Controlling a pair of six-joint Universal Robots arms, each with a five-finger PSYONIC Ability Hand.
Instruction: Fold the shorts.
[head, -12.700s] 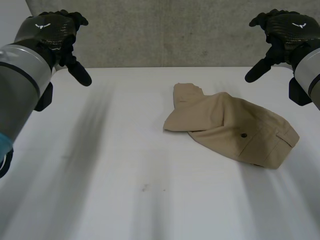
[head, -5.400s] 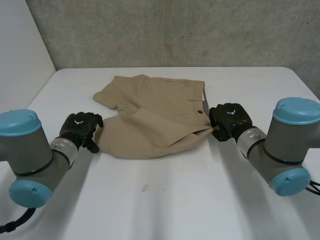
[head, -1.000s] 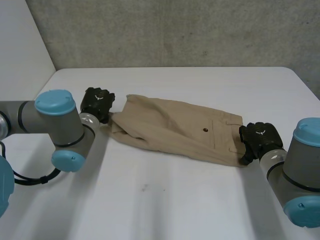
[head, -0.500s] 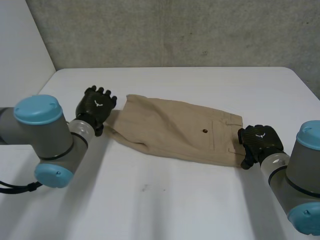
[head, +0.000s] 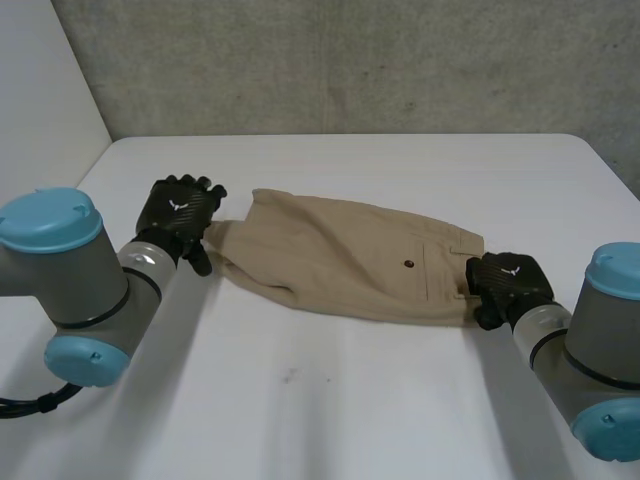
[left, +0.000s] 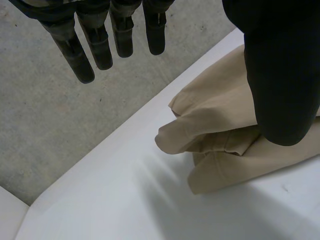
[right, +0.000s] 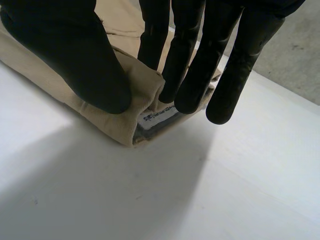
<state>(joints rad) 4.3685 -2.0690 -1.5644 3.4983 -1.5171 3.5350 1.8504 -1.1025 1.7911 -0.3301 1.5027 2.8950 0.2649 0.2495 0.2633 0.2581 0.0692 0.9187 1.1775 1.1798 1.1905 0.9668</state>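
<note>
The tan shorts (head: 340, 262) lie folded lengthwise across the middle of the white table, back pocket button up. My left hand (head: 178, 212) is at their leg end. In the left wrist view its fingers (left: 100, 45) are straight and off the cloth, while the thumb (left: 277, 75) hangs over the bunched leg hem of the shorts (left: 215, 125). My right hand (head: 505, 285) is at the waistband end. In the right wrist view the thumb (right: 75, 60) and fingers (right: 192, 65) pinch the waistband corner of the shorts (right: 112, 125), where a label shows.
Bare white table (head: 330, 400) stretches in front of the shorts and behind them up to the grey concrete wall (head: 350, 60). A white panel (head: 40, 110) borders the table's left side. Both forearms rest low over the table's near corners.
My left hand has let go of the leg end, straightened its fingers and drawn back a little. My right hand has closed on the waistband corner and shifted slightly left.
</note>
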